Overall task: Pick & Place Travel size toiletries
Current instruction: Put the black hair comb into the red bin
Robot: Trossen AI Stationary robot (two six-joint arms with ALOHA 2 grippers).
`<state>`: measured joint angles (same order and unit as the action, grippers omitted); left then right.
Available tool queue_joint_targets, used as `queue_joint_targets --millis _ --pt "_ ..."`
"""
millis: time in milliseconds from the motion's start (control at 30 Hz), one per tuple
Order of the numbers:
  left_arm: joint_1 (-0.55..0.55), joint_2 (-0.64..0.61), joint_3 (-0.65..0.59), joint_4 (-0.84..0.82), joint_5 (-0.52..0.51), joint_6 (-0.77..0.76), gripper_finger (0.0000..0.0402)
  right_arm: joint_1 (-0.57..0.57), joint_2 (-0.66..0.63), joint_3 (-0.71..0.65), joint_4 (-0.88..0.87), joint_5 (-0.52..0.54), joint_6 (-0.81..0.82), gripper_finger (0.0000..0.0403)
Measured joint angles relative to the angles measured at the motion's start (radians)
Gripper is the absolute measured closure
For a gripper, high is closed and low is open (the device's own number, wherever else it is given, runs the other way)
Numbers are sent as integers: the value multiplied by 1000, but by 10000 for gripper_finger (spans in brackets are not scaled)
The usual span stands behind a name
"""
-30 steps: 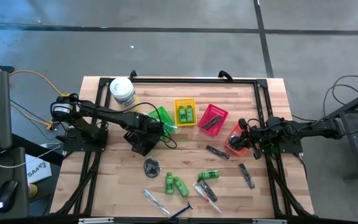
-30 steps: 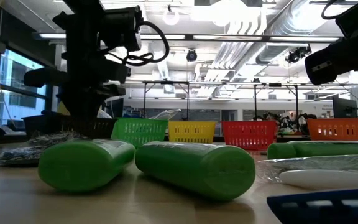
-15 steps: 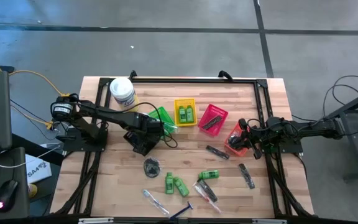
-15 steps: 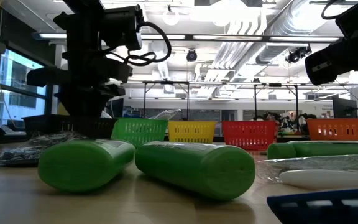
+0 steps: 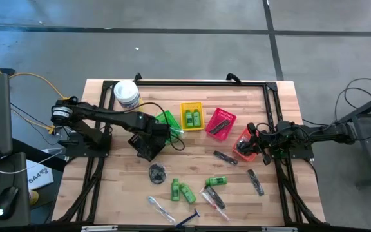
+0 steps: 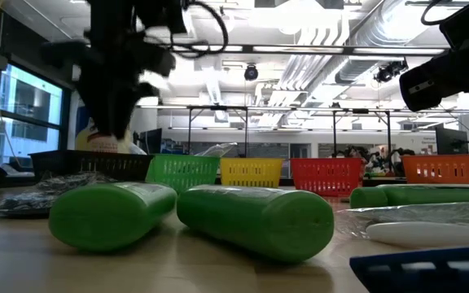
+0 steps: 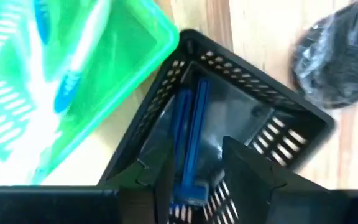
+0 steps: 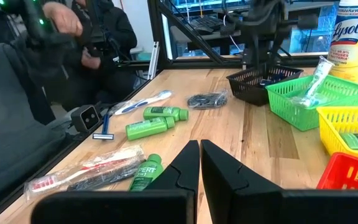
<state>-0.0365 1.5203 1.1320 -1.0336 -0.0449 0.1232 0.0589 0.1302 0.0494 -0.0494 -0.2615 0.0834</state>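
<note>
Your left end effector (image 7: 191, 168) hangs parted over the black basket (image 7: 278, 124) holding a blue razor (image 7: 188, 149); green bottles (image 5: 180, 191) lie nearby on the wooden tabletop (image 5: 118, 187) (grey concrete floor around). Your right end effector (image 8: 199, 163) is closed.

Five baskets (image 5: 192, 116), three loose green bottles (image 5: 180, 190), one white tub (image 5: 126, 94)

A robotics laboratory: exposed ceiling ducts (image 6: 357, 32) and strip lights ran over distant metal-framed benches (image 6: 243, 130), a concrete floor (image 5: 192, 58) surrounded the wooden table (image 5: 192, 138), and a seated person (image 8: 98, 37) watched nearby.
</note>
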Motion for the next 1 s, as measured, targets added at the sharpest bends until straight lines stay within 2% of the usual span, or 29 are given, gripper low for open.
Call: queue_joint_targets --millis 67,167,367,533,700,900,1000 --pt "-10 -8 60 -81 -3 -31 275 0 0 0 -2 0 0 394" --pt "-31 -42 123 -39 11 -63 275 0 0 0 -1 0 2 394" --pt "-121 -170 145 190 70 84 280 0 0 0 -3 -1 3 394" --pt "-172 -328 112 330 84 185 328 0 0 0 -4 -3 19 394" --pt "-172 -519 -6 392 51 186 394 0 0 0 -6 -2 26 394" --pt "-173 -720 -289 792 1 165 383 0 0 0 -3 0 21 394" --pt "-173 -783 -392 838 -113 105 383 0 0 0 -2 1 21 394"
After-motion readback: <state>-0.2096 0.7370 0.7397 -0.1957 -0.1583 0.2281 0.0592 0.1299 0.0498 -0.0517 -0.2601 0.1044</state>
